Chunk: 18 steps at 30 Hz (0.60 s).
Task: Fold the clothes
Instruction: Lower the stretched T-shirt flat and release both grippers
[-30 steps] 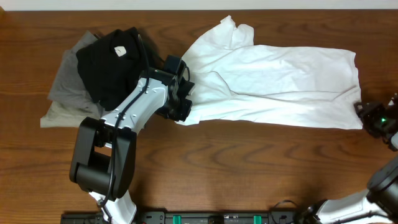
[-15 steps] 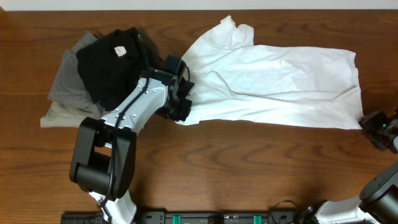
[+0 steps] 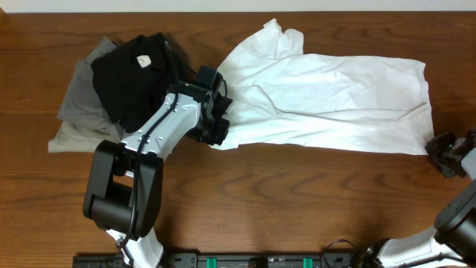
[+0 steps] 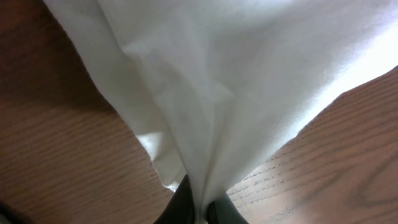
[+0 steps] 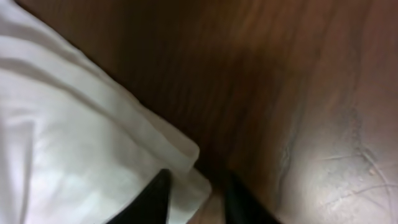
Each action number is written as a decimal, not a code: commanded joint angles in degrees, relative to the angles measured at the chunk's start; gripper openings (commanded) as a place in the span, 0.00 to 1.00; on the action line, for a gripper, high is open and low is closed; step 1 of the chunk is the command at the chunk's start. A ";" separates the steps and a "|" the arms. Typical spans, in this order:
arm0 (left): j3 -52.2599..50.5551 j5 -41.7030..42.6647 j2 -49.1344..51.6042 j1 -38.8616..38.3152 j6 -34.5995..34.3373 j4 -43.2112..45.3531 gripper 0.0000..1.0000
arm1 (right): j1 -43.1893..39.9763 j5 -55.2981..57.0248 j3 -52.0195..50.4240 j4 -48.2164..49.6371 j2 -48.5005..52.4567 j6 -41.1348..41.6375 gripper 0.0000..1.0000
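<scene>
The white T-shirt point(image 3: 327, 97) lies spread across the table's right half, wrinkled, with no graphic showing. My left gripper point(image 3: 217, 135) is shut on the shirt's lower left corner; in the left wrist view the white cloth point(image 4: 236, 81) is pinched between the dark fingers point(image 4: 200, 210). My right gripper point(image 3: 440, 151) is open at the shirt's lower right corner. In the right wrist view its fingers point(image 5: 196, 196) straddle the corner of the shirt point(image 5: 74, 137) on the wood.
A black folded garment point(image 3: 134, 74) with a pale tag lies on grey folded garments point(image 3: 82, 112) at the table's left, just behind my left arm. The brown wooden table point(image 3: 282, 201) runs to a pale wall at the back.
My right gripper has moved down toward the shirt's lower right corner. The left arm and the shirt have not moved.
</scene>
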 commanded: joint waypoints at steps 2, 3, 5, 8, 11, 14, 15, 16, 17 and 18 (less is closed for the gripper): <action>1.25 -0.57 -0.85 0.39 0.31 -0.37 0.07 | 0.35 1.49 0.13 1.09 1.64 2.27 0.11; 1.25 -0.59 -0.85 0.39 0.31 -0.50 0.06 | 0.24 1.31 0.15 1.84 1.49 1.95 0.07; 1.25 -0.85 -0.85 0.42 0.31 -0.90 0.06 | -0.11 1.01 0.17 2.82 0.85 0.04 0.01; 1.25 -1.97 -0.87 0.42 0.26 -2.01 0.06 | -0.98 1.11 0.20 2.56 -0.66 -0.57 0.01; 1.25 -4.22 -0.90 0.42 0.28 -4.17 0.06 | -1.99 2.67 0.20 1.99 -2.16 -0.55 0.01; 1.25 -7.10 -1.25 0.46 0.28 -7.04 0.06 | -2.80 5.75 0.20 1.01 -3.82 -0.44 0.01; 1.25 -7.74 -1.49 0.46 0.28 -7.63 0.06 | -2.99 6.91 0.20 0.48 -4.44 -0.33 0.01; 1.25 -8.07 -1.81 0.46 0.28 -7.98 0.06 | -2.99 7.39 0.20 0.24 -4.92 -0.35 0.01; 1.25 -8.07 -2.19 0.46 0.31 -7.98 0.06 | -2.99 7.72 0.20 -0.02 -5.20 -0.35 0.01; 1.25 -8.09 -2.60 0.46 0.28 -7.72 0.06 | -2.97 7.69 0.20 -0.37 -5.40 -0.35 0.01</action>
